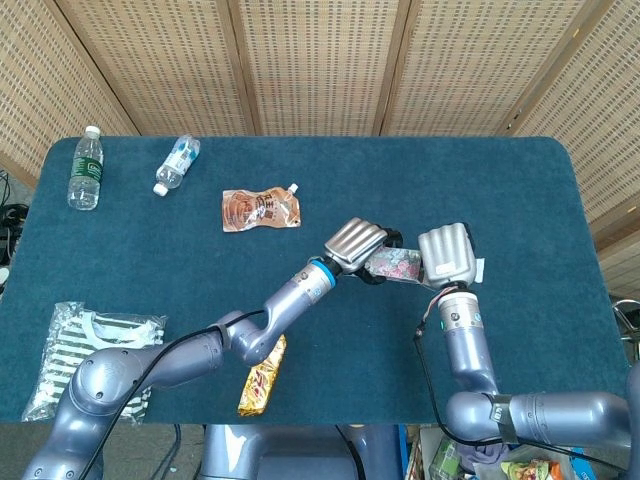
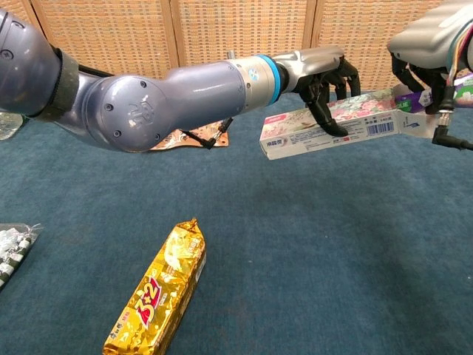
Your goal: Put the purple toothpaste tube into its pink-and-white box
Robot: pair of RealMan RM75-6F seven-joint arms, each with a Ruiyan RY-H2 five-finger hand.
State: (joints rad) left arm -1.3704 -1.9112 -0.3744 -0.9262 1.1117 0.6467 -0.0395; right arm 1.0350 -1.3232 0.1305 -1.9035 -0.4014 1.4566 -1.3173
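Note:
My left hand (image 2: pixel 325 70) grips the pink-and-white toothpaste box (image 2: pixel 332 127) above the table, its open end raised toward the right. My right hand (image 2: pixel 432 52) holds the purple toothpaste tube (image 2: pixel 409 97) at that open end; a long part of the tube is still outside the box, reaching past my right hand. In the head view the left hand (image 1: pixel 355 243) and right hand (image 1: pixel 447 252) sit close together with the floral box (image 1: pixel 396 264) between them. The tube itself is hidden there.
A gold snack bar (image 2: pixel 159 290) lies on the near table. A brown pouch (image 1: pixel 261 210), two water bottles (image 1: pixel 86 168) (image 1: pixel 177 161) sit at the back left. A striped packet (image 1: pixel 85 350) lies at the front left.

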